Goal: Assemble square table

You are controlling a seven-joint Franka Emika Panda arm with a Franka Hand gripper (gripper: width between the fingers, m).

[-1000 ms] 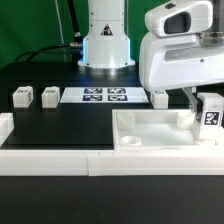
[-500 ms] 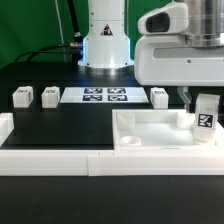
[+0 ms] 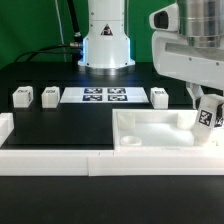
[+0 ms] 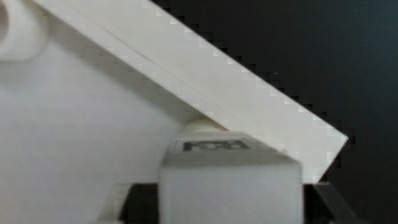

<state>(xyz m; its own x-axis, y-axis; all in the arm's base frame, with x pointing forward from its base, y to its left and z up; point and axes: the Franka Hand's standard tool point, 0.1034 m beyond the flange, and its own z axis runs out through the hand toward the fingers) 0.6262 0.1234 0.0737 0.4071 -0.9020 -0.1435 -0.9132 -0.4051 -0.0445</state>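
Note:
The square table's slab (image 3: 150, 131) lies flat at the exterior view's right, ribs up, with a round hole near its front left corner. My gripper (image 3: 206, 106) hangs over the slab's front right corner, shut on a white tagged leg block (image 3: 208, 114) that is tilted. In the wrist view the leg block (image 4: 228, 185) sits between my dark fingers (image 4: 146, 203), its tag facing the slab's raised edge (image 4: 214, 85). Three more leg blocks stand on the black mat: two (image 3: 21, 96) (image 3: 50, 95) at the far left and one (image 3: 159, 96) behind the slab.
The marker board (image 3: 105, 96) lies at the back middle, in front of the arm's base (image 3: 106, 45). A long low white border wall (image 3: 60, 156) runs along the front and up the left side. Black mat (image 3: 70, 125) fills the space left of the slab.
The wrist has turned, and the held leg block has gone from upright to tilted over the slab's front right corner. The other blocks have not moved.

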